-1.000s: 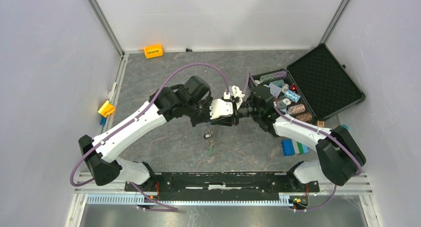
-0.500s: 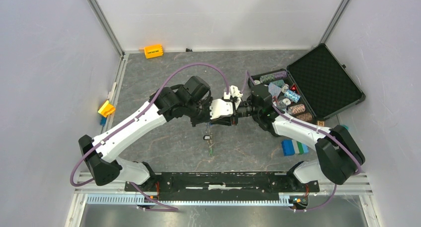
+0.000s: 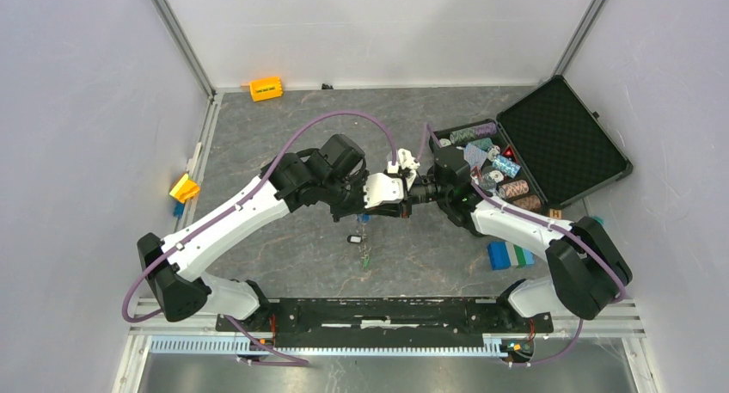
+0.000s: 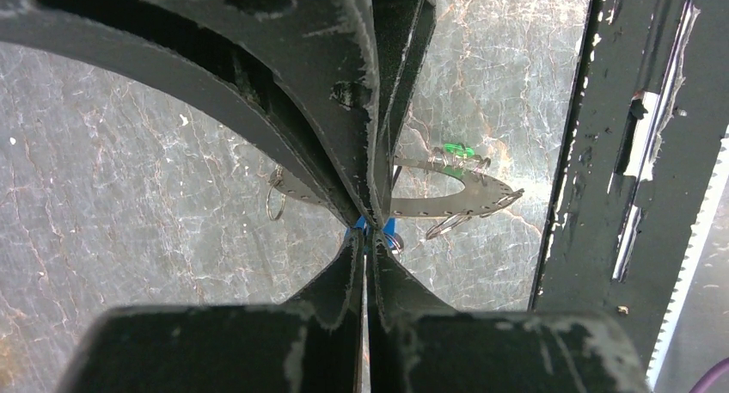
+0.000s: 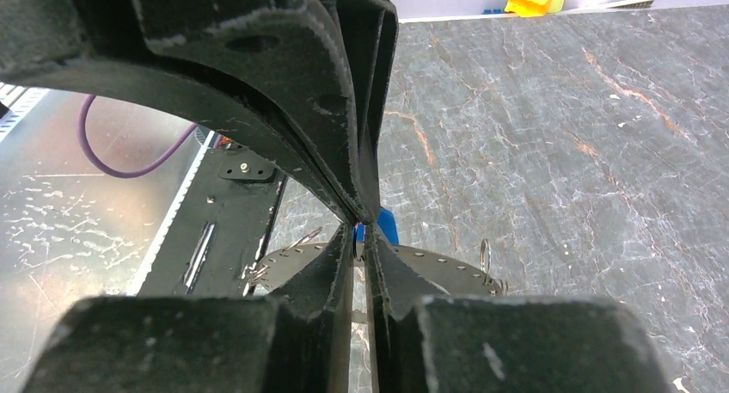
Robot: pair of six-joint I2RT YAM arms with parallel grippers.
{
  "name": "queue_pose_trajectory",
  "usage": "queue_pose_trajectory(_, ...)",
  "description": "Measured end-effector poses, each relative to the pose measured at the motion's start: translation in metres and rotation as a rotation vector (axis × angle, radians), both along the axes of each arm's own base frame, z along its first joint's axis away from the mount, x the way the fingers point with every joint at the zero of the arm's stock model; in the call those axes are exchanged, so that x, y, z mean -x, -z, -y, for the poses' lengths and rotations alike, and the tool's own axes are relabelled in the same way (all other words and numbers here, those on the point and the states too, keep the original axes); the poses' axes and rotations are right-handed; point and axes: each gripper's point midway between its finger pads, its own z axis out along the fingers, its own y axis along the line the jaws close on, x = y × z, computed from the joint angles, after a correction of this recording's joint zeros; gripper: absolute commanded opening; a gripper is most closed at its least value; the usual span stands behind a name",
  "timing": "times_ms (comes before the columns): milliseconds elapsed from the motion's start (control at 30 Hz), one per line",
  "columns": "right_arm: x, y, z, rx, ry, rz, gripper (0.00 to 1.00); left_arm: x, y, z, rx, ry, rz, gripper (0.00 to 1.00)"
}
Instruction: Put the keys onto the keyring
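My two grippers meet tip to tip above the middle of the table. The left gripper is shut on the edge of the keyring, a thin silvery plate with a row of holes that hangs below the tips. The right gripper has only a slit between its jaws. Its tips are pinched at a blue-tagged key by the ring's edge. A green-tagged key hangs on the ring. Small split rings dangle from it.
An open black case holding striped chips stands at the right. Blue and green blocks lie near the right arm's base. An orange block is at the back, a yellow one at the left wall. A black rail runs along the front.
The right gripper's jaws have narrowed. Both grippers and the hanging ring have stayed in about the same place. The left gripper has stayed shut.
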Motion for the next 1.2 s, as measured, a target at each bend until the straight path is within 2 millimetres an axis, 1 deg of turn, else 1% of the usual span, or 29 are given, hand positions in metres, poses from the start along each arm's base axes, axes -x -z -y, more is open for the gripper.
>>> queue_pose_trajectory(133,-0.0001,0.0,0.0,0.0,0.0,0.0,0.11,0.0,0.0,0.0001,0.0,0.0,0.0,0.02)
queue_pose_trajectory(400,-0.0001,0.0009,0.0,0.003,0.0,0.003,0.0,-0.0001,-0.0001,0.0,0.001,-0.002,-0.001,0.02)
queue_pose_trajectory(767,-0.0037,0.0061,-0.0005,0.03,0.018,0.021,0.0,-0.001,0.0034,-0.0005,0.028,-0.025,0.011,0.02)
queue_pose_trajectory(1000,-0.003,0.002,0.0006,0.028,0.02,0.047,0.0,0.0005,-0.0024,0.0008,0.076,-0.03,0.031,0.02)
queue_pose_trajectory(1100,-0.0027,0.0016,0.0013,0.029,0.02,0.052,0.0,0.0005,-0.0027,0.0015,0.082,-0.028,0.031,0.04)
queue_pose_trajectory(1200,-0.003,0.003,0.0018,0.034,0.023,0.052,0.0,0.0002,-0.0007,0.002,0.083,-0.028,0.031,0.09)
